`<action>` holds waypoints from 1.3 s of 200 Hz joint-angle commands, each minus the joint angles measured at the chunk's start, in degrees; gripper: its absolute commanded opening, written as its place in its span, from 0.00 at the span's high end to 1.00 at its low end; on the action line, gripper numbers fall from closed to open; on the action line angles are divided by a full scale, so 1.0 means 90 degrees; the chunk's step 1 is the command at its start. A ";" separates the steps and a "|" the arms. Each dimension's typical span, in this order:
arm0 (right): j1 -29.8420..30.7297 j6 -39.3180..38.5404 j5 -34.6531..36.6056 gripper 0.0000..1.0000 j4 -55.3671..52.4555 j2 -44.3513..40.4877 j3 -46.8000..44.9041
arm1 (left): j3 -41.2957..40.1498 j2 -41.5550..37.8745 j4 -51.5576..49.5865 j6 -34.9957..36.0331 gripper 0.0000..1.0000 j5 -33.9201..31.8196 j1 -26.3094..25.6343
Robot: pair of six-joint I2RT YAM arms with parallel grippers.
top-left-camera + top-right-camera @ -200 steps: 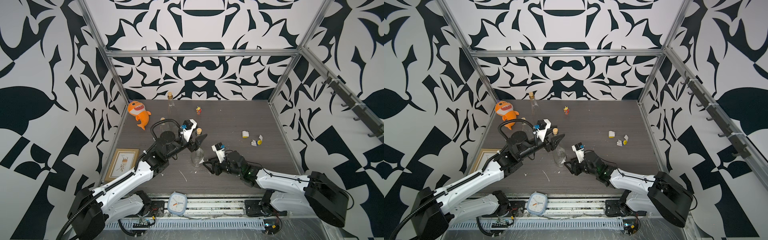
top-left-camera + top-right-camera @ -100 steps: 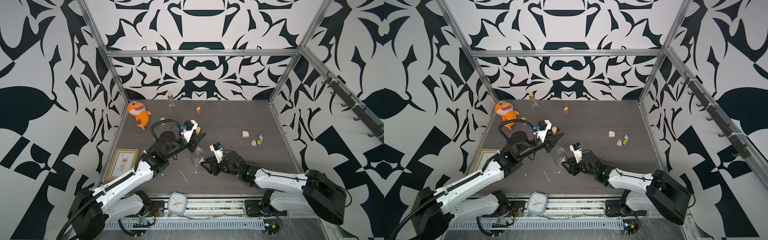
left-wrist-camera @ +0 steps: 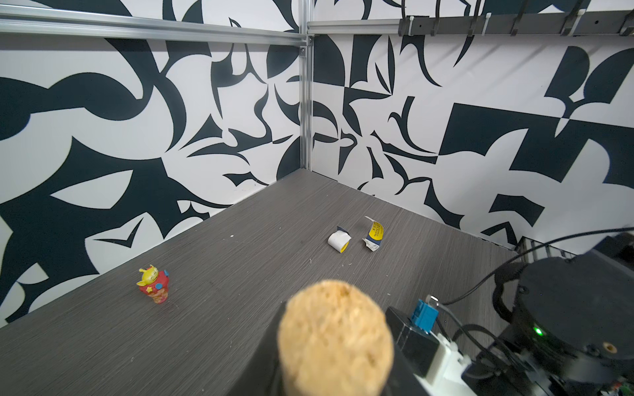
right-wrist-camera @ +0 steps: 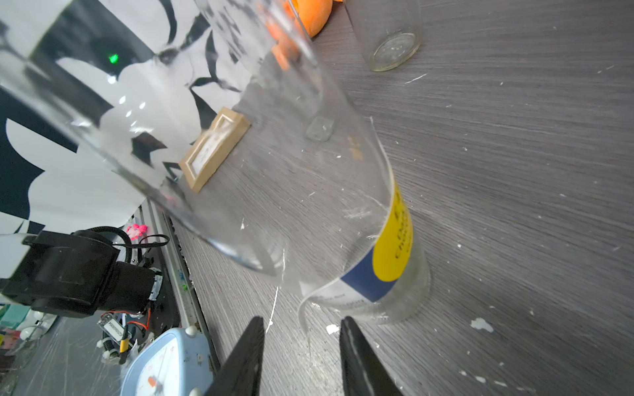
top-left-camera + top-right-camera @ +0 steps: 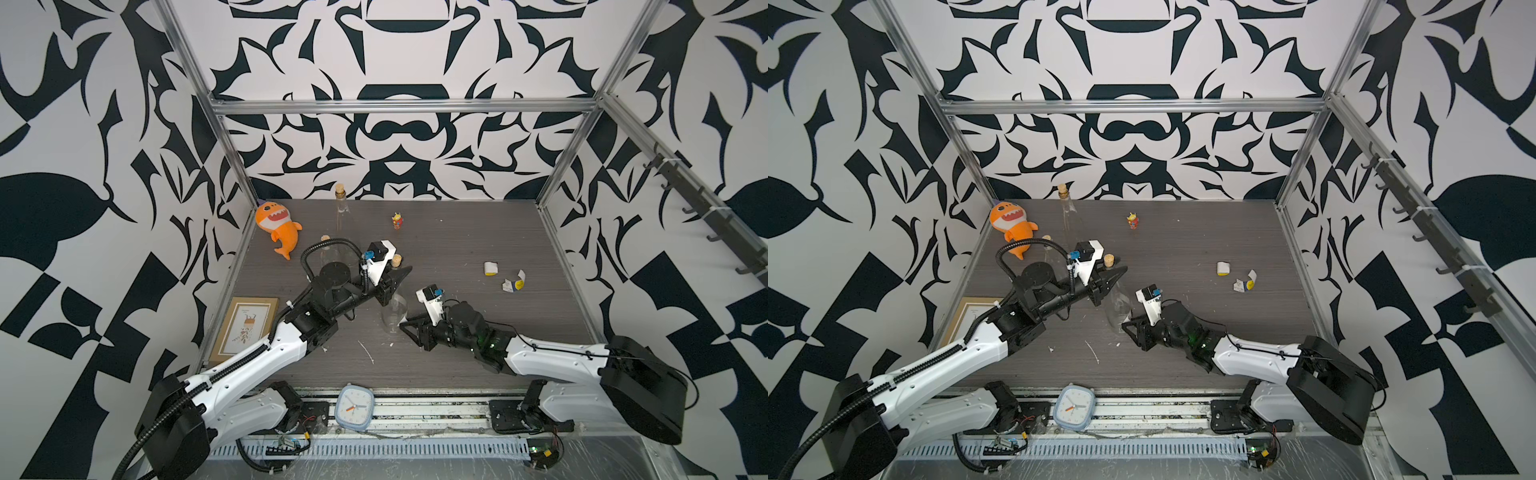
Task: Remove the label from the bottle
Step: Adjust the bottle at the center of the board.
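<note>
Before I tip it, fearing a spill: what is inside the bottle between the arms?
Nothing shows: the table grain reads straight through the clear bottle. A cork plugs its top. Behind the label, and in the neck inside the left gripper, I cannot see.

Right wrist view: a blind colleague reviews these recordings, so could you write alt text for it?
A clear glass bottle fills the frame, its yellow-and-blue label partly peeled, the loose edge curling between the open fingers of the right tool. A picture frame lies on the grey table beyond.
</note>
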 commanded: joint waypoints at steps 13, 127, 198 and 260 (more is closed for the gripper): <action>0.0076 0.0017 0.0111 0.72 0.0319 0.0007 0.0277 | -0.0006 -0.0052 0.0095 0.0002 0.87 0.0066 0.0005; 0.0103 -0.0257 0.0522 1.00 -0.0614 -0.0510 0.0205 | 0.0145 -0.0296 -0.0776 0.0871 1.00 0.1020 0.0023; -0.0219 -0.0636 -0.0295 1.00 -0.1650 -0.0887 0.0296 | 0.0425 -0.0166 -0.1254 0.1036 1.00 0.1996 0.0322; -0.0312 -0.0730 -0.0708 1.00 -0.2402 -0.1276 0.0404 | 0.1213 0.0275 -0.2466 0.1567 1.00 0.2172 0.0346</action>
